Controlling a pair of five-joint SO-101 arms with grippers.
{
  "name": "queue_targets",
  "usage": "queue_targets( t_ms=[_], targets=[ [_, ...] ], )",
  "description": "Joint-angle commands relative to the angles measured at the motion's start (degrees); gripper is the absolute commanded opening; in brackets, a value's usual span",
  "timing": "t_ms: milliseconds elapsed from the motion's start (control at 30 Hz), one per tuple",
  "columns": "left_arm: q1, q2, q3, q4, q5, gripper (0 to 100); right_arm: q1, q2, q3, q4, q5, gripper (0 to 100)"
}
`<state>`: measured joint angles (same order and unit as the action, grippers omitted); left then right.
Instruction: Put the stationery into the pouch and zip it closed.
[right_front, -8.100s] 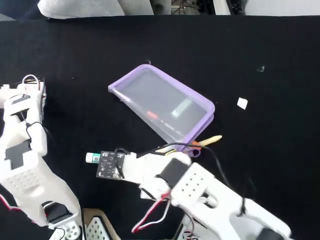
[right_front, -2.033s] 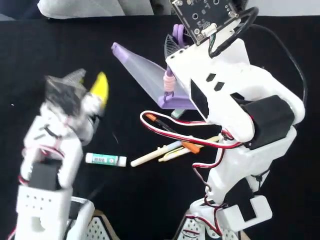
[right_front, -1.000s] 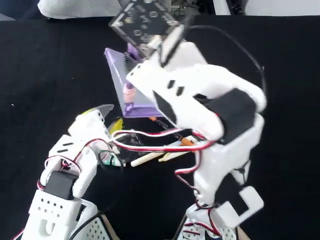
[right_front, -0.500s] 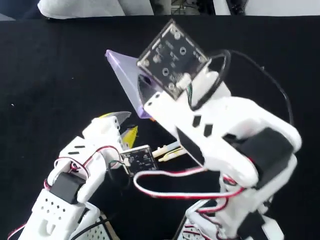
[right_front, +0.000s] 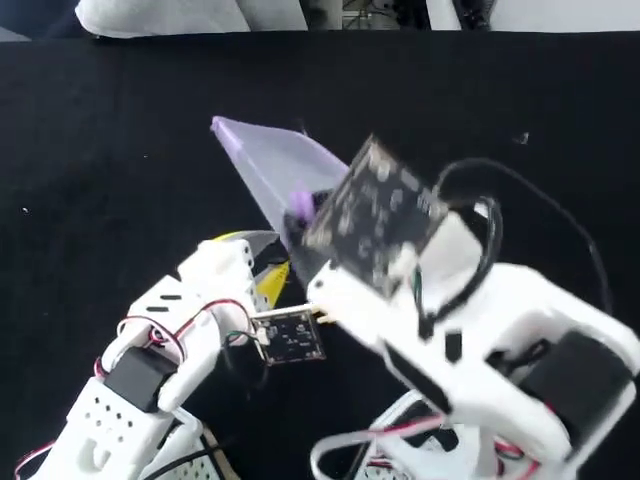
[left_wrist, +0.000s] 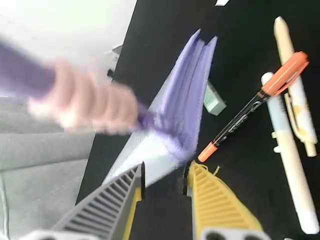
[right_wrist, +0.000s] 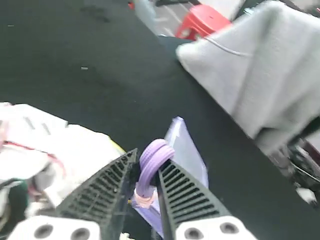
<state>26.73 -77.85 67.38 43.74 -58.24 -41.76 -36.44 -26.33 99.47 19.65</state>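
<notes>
Right claw is shut tight on the purple loop of the pouch, and the pouch is held tilted over the black bench. Left claw is held open just beside the pouch's near corner, its grey and yellow jaws set apart with that corner at the gap between their tips; whether it is touched cannot be told. An orange marker, a cream pen and a pale pen are laid on the bench beside the pouch, outside it. A small green stick is tucked against the pouch's edge. A grey cloth is seen beyond the pouch, past the bench.
</notes>
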Motion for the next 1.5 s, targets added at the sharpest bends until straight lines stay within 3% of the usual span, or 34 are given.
queue_targets(
  t_ms=[0, 300, 467, 633, 833, 1033, 1267, 1467],
  targets=[
    [1.6, -0.7, -1.2, -2.1, 0.1, 16, -3.5, -2.2, 0.7, 1.8, -1.4, 1.2],
    [1.4, -0.7, 10.0, -17.5, 0.0, 16, -3.9, -2.1, 1.3, 1.8, -1.7, 1.2],
    [1.3, -0.7, 11.6, -17.9, 0.2, 16, -4.3, -2.1, 2.6, 1.8, -3.3, 1.2],
    [1.1, -0.7, 11.3, -18.0, -0.2, 16, -10.5, -1.9, 4.6, 1.5, -3.2, 1.2],
    [1.7, -0.7, 11.2, -18.5, -0.2, 16, -12.8, -1.0, 4.7, 1.3, -1.5, 1.2],
    [1.6, -0.1, 15.7, -25.1, 0.0, 16, -18.2, 2.2, 3.0, 1.1, -1.7, 1.2],
    [1.5, -0.1, 22.2, -38.1, -0.3, 16, -18.7, 5.6, -1.3, 1.1, -1.7, 1.2],
    [1.5, -0.1, 22.5, -38.4, -0.3, 16, -18.8, 6.0, -1.3, 0.9, -1.7, 1.2]
  ],
)
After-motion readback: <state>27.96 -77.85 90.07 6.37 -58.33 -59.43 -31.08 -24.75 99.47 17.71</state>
